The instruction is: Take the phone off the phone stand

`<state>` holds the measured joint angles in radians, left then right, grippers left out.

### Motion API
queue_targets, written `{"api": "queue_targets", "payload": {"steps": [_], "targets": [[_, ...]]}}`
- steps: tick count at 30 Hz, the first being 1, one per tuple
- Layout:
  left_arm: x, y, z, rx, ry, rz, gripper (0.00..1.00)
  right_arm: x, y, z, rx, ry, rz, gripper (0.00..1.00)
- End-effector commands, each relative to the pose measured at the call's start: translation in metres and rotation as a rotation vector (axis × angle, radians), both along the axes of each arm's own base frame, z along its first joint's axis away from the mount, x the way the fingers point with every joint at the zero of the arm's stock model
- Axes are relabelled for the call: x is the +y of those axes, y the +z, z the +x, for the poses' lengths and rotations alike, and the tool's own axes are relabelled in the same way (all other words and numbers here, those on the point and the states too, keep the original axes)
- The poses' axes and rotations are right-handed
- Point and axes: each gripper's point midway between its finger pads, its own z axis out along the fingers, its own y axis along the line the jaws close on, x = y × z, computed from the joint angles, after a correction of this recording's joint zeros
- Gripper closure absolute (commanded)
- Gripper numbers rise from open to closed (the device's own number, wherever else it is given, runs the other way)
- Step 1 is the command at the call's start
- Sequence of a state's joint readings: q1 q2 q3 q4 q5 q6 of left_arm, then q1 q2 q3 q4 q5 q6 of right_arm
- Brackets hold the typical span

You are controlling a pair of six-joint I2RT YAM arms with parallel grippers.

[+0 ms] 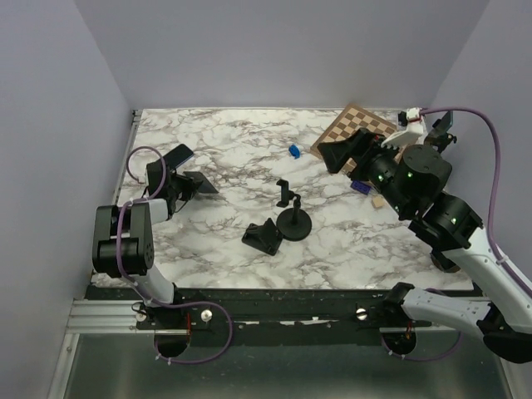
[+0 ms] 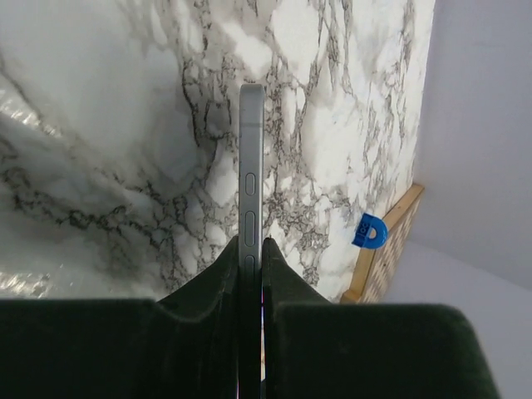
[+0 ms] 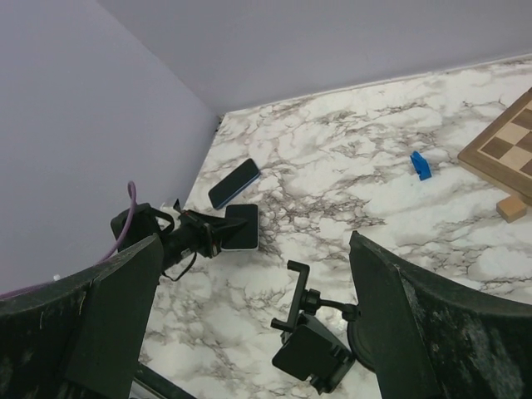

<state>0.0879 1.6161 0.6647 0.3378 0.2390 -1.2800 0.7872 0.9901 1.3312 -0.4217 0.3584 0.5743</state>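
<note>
Marble-veined tabletop [image 1: 233,141] below, and the left gripper [image 2: 251,249] is clamped on the phone [image 2: 251,166], whose slim, smooth grey edge juts straight ahead of its dark matte fingers. The black phone stand [image 1: 293,218] sits empty, well apart on the hand's right. I'd lower flat, then release gently. The right gripper [image 3: 256,245] hangs spread wide.

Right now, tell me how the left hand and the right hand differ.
Grip: the left hand is shut on the phone; the right hand is wide open and holds nothing.
Place: the left hand is at the left side of the table; the right hand is at the far right, by the chessboard.
Shared: both are black, and neither touches the phone stand.
</note>
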Motion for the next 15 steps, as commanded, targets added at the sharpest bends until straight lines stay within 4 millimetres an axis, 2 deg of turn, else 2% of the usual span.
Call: {"api": "queue_targets", "payload": {"steps": [1,6,8,12,15], "targets": [[-0.0029,0.0211,0.0261,-0.072,-0.081,-0.025,0.91,-0.0185,-0.0032,-0.0045,-0.004,-0.054,-0.026,0.0],[-0.0031,0.0187,0.0314,-0.064,-0.105,-0.046,0.72,-0.02,-0.0029,-0.0041,-0.006,-0.06,-0.032,0.0],[-0.0034,0.0191,0.033,-0.06,-0.118,-0.05,0.69,-0.0185,-0.003,-0.0027,-0.005,-0.058,-0.041,0.0],[-0.0019,0.0182,0.0331,-0.013,-0.142,-0.02,0.52,-0.0199,0.0018,-0.0005,-0.009,-0.068,-0.063,0.0],[-0.0007,0.0202,0.0318,0.001,-0.14,-0.011,0.46,-0.0208,0.004,0.0003,-0.014,-0.072,-0.076,0.0]]}}
